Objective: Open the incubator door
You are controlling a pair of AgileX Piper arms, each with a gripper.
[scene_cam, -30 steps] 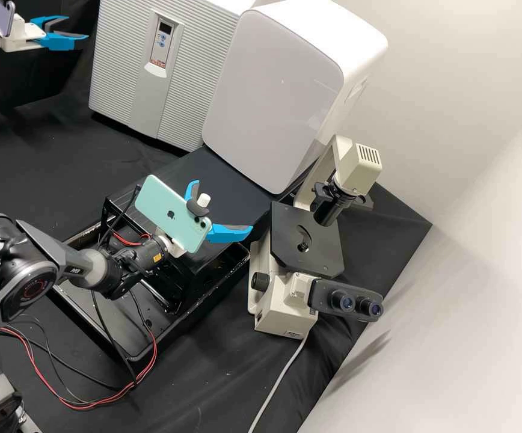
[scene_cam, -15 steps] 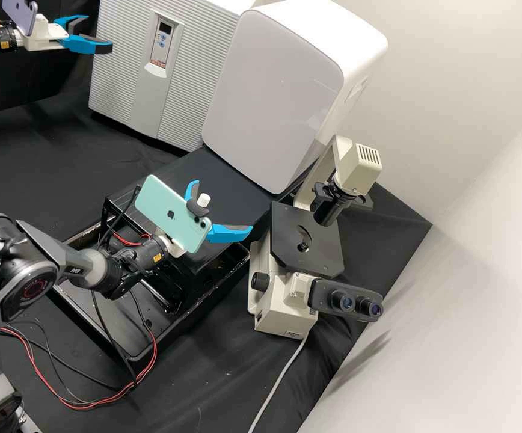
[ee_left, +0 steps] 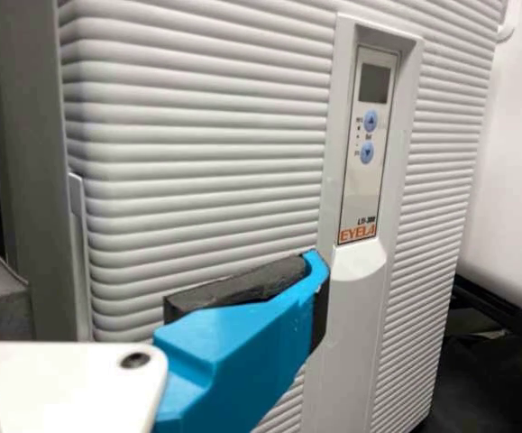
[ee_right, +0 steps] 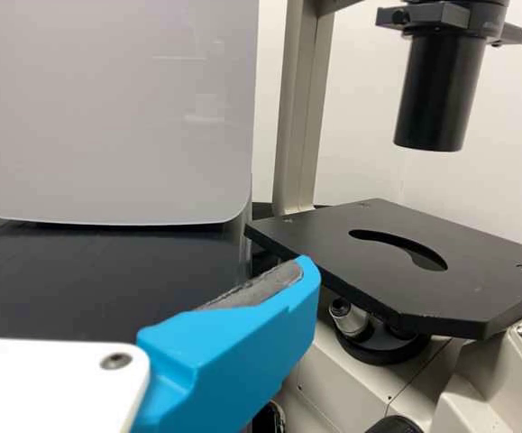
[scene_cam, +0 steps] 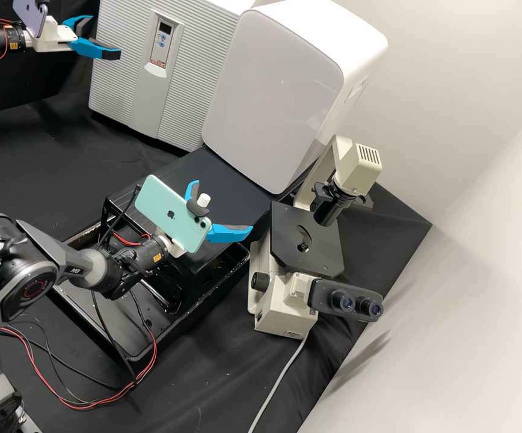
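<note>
While the left gripper [scene_cam: 104, 36] hangs near the incubator [scene_cam: 195, 66], its jaws gape (the right gripper's [scene_cam: 224, 205] too)

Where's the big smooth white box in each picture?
High view: the white box, upper middle, between ribbed incubator and microscope.
Left wrist view: the box, cut off, beside the incubator.
Right wrist view: the box, beside the microscope.
Shared landmark: the black platform beneath it.
</note>
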